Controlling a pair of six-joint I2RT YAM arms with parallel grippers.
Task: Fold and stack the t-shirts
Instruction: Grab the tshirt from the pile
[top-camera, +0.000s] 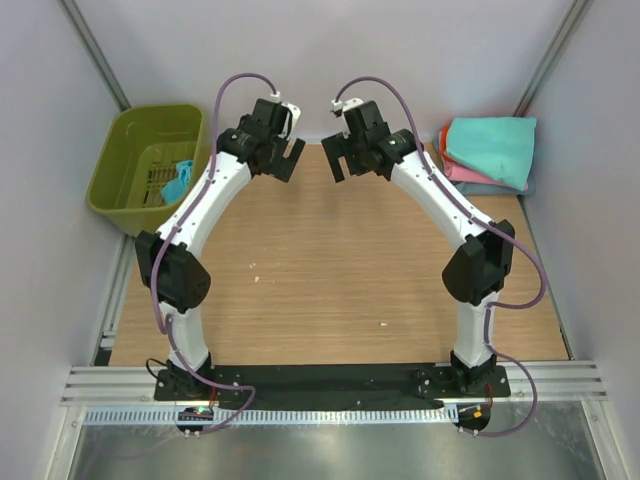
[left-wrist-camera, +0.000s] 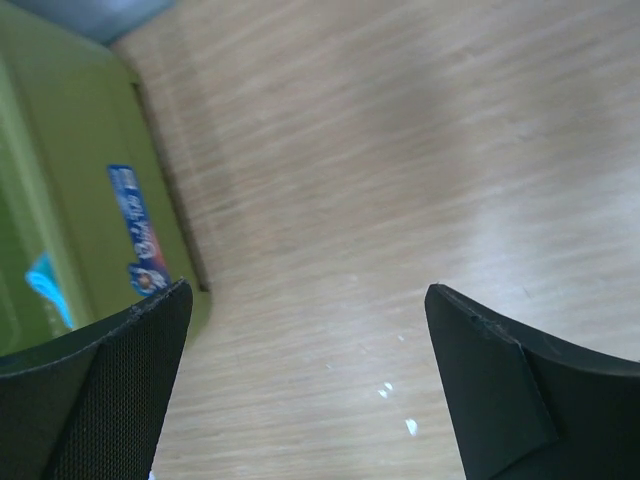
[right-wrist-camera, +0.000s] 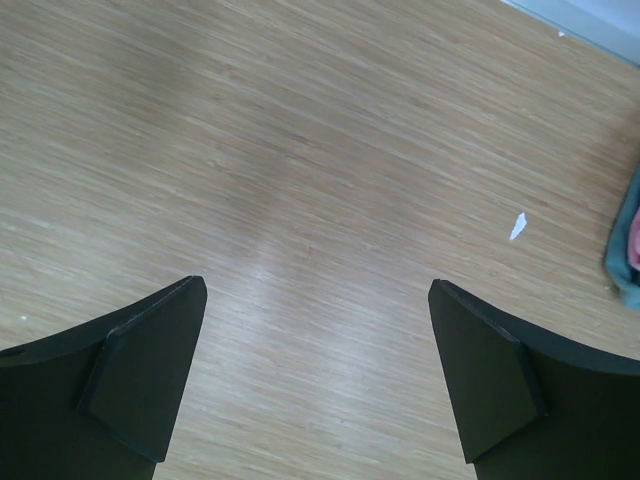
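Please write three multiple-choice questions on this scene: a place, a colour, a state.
1. Where is the turquoise-blue shirt?
A) in the olive-green basket
B) spread flat between the arms
C) hanging from an arm

2. Which colour is the top shirt of the folded pile?
A) pink
B) mint-teal
C) grey-blue

3. How are the left gripper and the right gripper?
A) both open, empty
B) both shut on cloth
C) one open, one shut

Answers: 1 A, it shows inside the basket; 2 B, the top layer is mint-teal; 3 A, each wrist view shows a wide, empty gap.
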